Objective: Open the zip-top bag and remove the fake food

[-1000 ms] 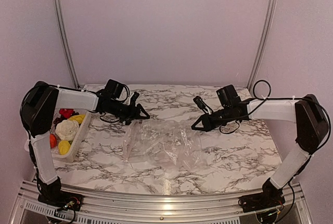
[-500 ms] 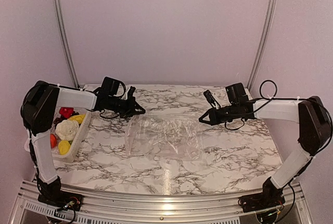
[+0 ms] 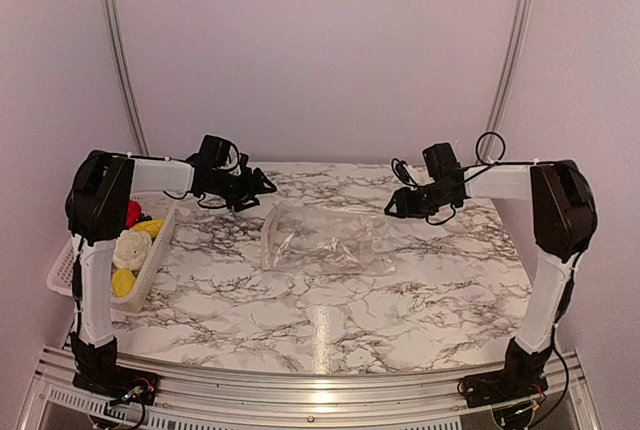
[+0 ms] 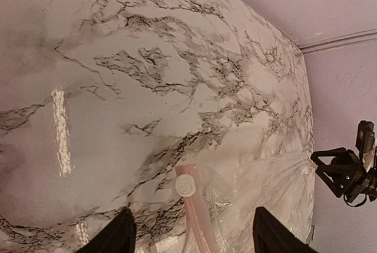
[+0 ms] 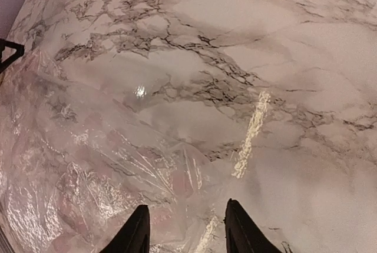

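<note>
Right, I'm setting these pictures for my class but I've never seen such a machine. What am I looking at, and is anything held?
Two robot arms are bolted at the near edge of a marble-patterned table. One picture looks down from above and behind them; the other two come from a camera on each wrist, showing its own fingers. A clear, crinkly zip-top plastic bag lies flat mid-table, apparently empty. Toy food pieces, white, yellow and red, sit in a white lattice basket at the left. The left gripper and right gripper stand open, holding nothing.
</note>
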{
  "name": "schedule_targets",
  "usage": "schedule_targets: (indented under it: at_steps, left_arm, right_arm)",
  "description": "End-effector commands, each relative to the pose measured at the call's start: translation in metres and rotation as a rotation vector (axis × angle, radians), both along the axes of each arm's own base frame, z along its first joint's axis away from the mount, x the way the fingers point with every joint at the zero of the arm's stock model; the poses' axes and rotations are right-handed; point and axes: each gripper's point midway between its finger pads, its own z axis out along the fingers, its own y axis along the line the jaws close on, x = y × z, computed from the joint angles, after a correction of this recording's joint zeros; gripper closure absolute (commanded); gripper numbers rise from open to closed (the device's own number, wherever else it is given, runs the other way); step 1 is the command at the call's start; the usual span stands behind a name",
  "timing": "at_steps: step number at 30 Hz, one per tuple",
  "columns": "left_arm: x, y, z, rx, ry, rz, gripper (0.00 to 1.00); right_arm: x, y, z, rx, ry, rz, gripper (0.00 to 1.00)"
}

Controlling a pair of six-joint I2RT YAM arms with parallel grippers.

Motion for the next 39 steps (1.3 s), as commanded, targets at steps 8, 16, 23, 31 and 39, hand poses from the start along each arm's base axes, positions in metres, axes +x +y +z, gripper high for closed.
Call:
schedule_targets:
  at_steps: [8, 16, 23, 31, 39]
  left_arm:
    - [0.010, 0.072, 0.083, 0.100, -0.097, 0.109, 0.01]
    - [-0.014, 0.156, 0.161, 0.131, -0.169, 0.245, 0.01]
    - [-0.059, 0.195, 0.184, 0.283, -0.180, 0.288, 0.01]
    - [-0.119, 0.203, 0.159, 0.340, -0.160, 0.257, 0.01]
    - [-0.156, 0.212, 0.149, 0.355, -0.170, 0.281, 0.01]
  right_arm:
    - [0.013, -0.018, 0.076, 0.066, -0.086, -0.044, 0.22]
    - [-0.008, -0.048, 0.161, 0.145, -0.250, -0.079, 0.13]
    - [-0.055, -0.065, 0.202, 0.171, -0.350, -0.119, 0.04]
    - [-0.124, -0.080, 0.192, 0.220, -0.343, -0.187, 0.01]
    - [-0.164, -0.089, 0.176, 0.235, -0.344, -0.221, 0.01]
